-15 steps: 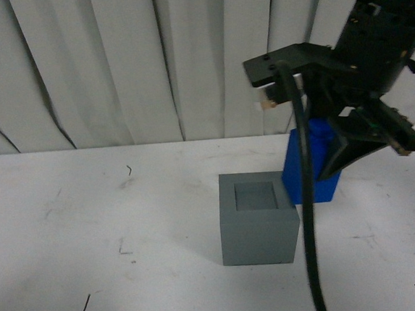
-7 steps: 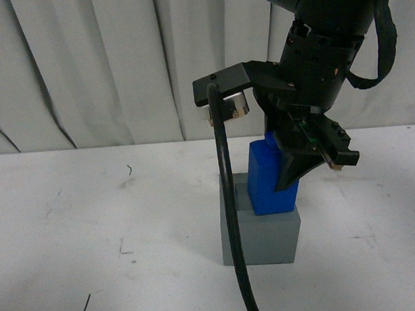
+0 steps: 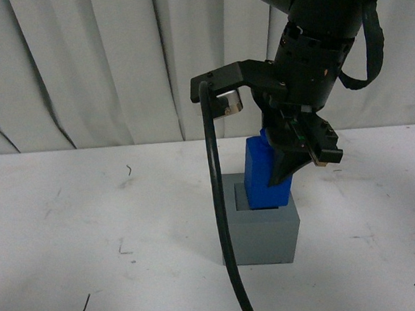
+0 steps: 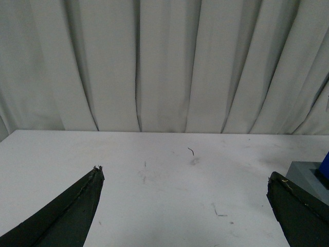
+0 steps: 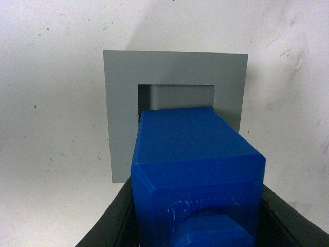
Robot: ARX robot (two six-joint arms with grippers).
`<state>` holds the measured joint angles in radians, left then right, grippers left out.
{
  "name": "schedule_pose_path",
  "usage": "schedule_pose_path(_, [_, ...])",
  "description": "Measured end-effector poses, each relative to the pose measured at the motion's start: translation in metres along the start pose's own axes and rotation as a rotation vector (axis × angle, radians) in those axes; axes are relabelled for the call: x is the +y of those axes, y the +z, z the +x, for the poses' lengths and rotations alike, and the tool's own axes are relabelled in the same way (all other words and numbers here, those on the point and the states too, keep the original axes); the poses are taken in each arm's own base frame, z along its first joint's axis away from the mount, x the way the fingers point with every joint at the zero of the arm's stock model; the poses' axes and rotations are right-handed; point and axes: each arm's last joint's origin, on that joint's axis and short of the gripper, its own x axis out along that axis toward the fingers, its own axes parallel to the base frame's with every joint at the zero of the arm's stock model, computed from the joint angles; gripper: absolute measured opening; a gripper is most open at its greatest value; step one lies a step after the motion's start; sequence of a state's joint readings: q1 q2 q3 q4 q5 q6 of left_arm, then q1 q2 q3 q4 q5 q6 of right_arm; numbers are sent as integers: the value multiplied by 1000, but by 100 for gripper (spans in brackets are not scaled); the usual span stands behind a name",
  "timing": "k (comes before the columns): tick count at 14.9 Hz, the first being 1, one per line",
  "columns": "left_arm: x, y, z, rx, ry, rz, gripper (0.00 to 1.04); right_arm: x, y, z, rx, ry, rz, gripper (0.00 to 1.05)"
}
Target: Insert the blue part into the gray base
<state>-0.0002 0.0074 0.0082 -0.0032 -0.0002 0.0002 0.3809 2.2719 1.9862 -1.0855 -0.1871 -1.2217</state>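
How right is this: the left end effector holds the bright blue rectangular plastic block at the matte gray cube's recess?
The arm is wrong: the right end effector holds the bright blue rectangular plastic block at the matte gray cube's recess; the right wrist view shows it.

Looks like a robotics lab or test cell, definitely not a home. A plain white tabletop (image 3: 69, 233) is seen, scuffed and marked with dark scratches to the left of the gray base (image 3: 262, 234). Everything behind the gray base is closed off by a pleated white curtain (image 3: 98, 63). A black robot arm (image 3: 314, 44) is hung above the gray base, and a thick black cable (image 3: 216, 198) is trailed down in front of it. Simple plastic blocks are used as the test pieces.
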Motion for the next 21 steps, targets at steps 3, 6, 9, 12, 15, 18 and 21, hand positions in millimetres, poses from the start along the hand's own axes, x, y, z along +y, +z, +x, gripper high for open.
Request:
schedule_pose_path(3, [0, 0, 0, 0, 0, 0, 98, 2, 8, 3, -3, 2, -7, 47])
schedule_pose_path(6, [0, 0, 0, 0, 0, 0, 98, 5, 16, 7, -15, -4, -12, 47])
schedule_pose_path(9, [0, 0, 0, 0, 0, 0, 98, 5, 16, 8, -12, -4, 2, 47])
schedule_pose_path(12, [0, 0, 0, 0, 0, 0, 98, 5, 14, 9, -5, -7, 6, 47])
schedule_pose_path(15, [0, 0, 0, 0, 0, 0, 98, 4, 8, 8, 18, -15, 19, 47])
schedule_pose_path(18, [0, 0, 0, 0, 0, 0, 98, 4, 4, 9, 27, -9, 25, 47])
schedule_pose_path(21, [0, 0, 0, 0, 0, 0, 98, 2, -3, 10, 49, -23, 17, 72])
